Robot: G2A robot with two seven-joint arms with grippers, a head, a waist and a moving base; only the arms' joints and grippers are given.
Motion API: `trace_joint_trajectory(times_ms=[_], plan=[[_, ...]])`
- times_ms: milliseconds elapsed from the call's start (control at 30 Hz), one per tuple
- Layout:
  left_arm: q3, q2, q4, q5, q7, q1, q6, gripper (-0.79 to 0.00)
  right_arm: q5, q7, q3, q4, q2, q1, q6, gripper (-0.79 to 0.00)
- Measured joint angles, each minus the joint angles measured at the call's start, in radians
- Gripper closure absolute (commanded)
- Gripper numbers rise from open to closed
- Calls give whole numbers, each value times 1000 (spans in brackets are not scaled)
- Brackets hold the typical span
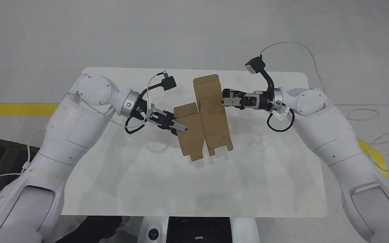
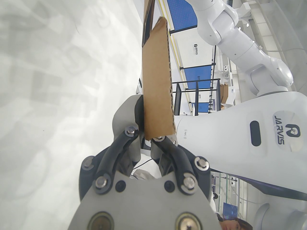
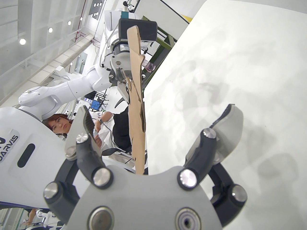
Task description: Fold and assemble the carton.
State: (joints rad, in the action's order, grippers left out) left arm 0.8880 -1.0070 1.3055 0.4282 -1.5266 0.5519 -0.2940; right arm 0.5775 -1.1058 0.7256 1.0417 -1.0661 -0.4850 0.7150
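Observation:
A flattened brown carton (image 1: pixel 206 115) hangs above the middle of the white table (image 1: pixel 273 182), several flaps sticking out at its ends. My left gripper (image 1: pixel 177 126) is shut on a side flap; the left wrist view shows that flap (image 2: pixel 157 92) edge-on, pinched in the gripper (image 2: pixel 150 135). My right gripper (image 1: pixel 225 97) is at the carton's opposite long edge. In the right wrist view it (image 3: pixel 156 120) stands open wide, with the cardboard edge (image 3: pixel 136 120) between its fingers and touching neither. The left gripper (image 3: pixel 122 82) shows farther off, behind the carton.
The table's near half under and in front of the carton is bare. A yellow floor line (image 1: pixel 18 109) runs past the table's left side. Loose cables (image 1: pixel 304 51) trail from the right wrist.

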Motion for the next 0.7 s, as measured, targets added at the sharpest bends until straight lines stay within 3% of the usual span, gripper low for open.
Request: trace_joint_trajectory(times_ms=[400,700], plan=[[-26,6,7,6,21,-1,-21,0,-1,1,0,1,0,-1,-1,-785],[-22,12,68,-38,47,35,7,0,-82,-9,17,78,4,-34,-9,-785]])
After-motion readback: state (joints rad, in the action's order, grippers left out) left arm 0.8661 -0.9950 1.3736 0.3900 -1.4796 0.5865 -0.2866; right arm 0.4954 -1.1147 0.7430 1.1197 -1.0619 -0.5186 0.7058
